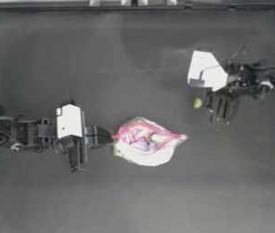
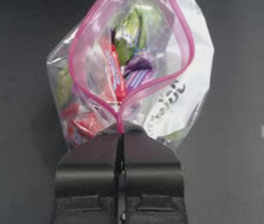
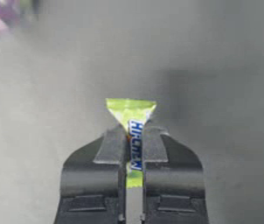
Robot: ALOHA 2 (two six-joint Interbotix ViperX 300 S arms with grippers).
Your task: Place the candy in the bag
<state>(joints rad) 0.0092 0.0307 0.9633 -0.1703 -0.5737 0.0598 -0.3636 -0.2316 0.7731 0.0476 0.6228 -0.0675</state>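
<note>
The bag (image 1: pixel 146 143) lies near the table's middle, clear plastic with a pink seal strip and colourful sweets inside. My left gripper (image 1: pixel 106 136) is shut on the bag's left end; in the left wrist view the jaws pinch the pink seal (image 2: pixel 121 127) and the bag's mouth (image 2: pixel 131 57) gapes open. The candy (image 1: pixel 197 103), yellow-green, is held above the table up and to the right of the bag. My right gripper (image 1: pixel 204 103) is shut on it; in the right wrist view the wrapper (image 3: pixel 131 114) sticks out between the closed jaws (image 3: pixel 133 144).
A dark table with a raised frame (image 1: pixel 134 6) along its far edge. A corner of the bag (image 3: pixel 0 19) shows blurred in the right wrist view, far off.
</note>
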